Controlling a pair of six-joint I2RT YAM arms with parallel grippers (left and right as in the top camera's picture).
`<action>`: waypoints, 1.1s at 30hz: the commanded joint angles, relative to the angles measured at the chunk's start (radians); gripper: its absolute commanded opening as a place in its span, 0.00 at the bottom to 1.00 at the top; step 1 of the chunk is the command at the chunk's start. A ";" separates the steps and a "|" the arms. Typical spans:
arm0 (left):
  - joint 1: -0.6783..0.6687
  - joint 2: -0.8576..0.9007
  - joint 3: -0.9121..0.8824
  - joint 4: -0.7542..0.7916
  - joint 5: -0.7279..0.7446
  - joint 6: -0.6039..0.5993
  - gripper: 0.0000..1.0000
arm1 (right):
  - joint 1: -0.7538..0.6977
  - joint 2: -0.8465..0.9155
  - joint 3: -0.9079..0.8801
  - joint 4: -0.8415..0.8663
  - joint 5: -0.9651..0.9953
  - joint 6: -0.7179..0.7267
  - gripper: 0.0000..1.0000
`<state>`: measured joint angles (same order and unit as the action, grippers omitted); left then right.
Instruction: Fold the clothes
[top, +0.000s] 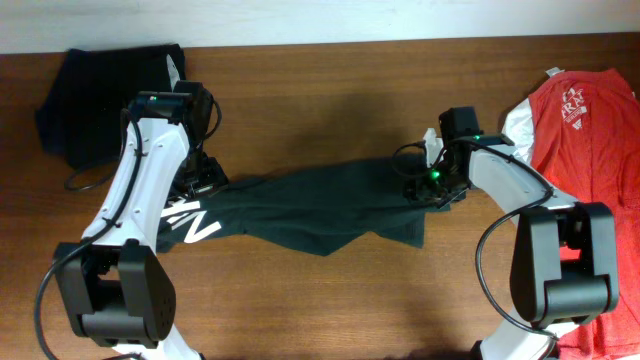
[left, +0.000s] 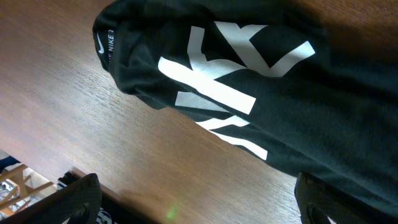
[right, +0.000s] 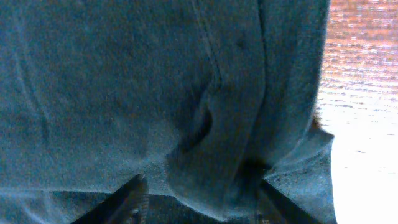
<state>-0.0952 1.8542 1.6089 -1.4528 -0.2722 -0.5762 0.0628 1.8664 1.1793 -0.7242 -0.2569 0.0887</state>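
Note:
The long black T-shirt lies stretched left to right across the middle of the table. Its white block lettering (top: 190, 222) is at the left end and shows large in the left wrist view (left: 217, 93). My left gripper (top: 203, 185) hangs over that end, open and empty, its fingers (left: 199, 199) spread above the cloth. My right gripper (top: 432, 188) is at the T-shirt's right end, its fingers (right: 205, 199) closing on a bunched fold of the dark cloth (right: 124, 81). The black garment (top: 110, 100) lies at the back left. The red white-sleeved T-shirt (top: 580, 130) lies at the right.
The wooden table (top: 330, 90) runs to a pale far edge at the top. The red T-shirt reaches down past the right arm's base (top: 560, 270). The left arm's base (top: 115, 295) stands at the front left. A cable (top: 85, 180) loops near the black garment.

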 joint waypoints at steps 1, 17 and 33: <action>-0.002 -0.014 -0.005 0.001 0.000 0.009 0.99 | 0.008 -0.007 0.000 0.002 0.033 -0.003 0.37; 0.000 -0.089 -0.003 -0.030 0.111 0.122 0.91 | -0.027 -0.121 0.558 -0.546 0.042 0.097 0.04; -0.004 -0.278 -0.324 0.201 0.471 0.238 0.99 | -0.427 -0.352 0.573 -0.667 0.111 0.127 0.04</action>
<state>-0.0956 1.5688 1.4109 -1.3148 0.0467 -0.3809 -0.3702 1.5101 1.7382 -1.3899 -0.1543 0.2131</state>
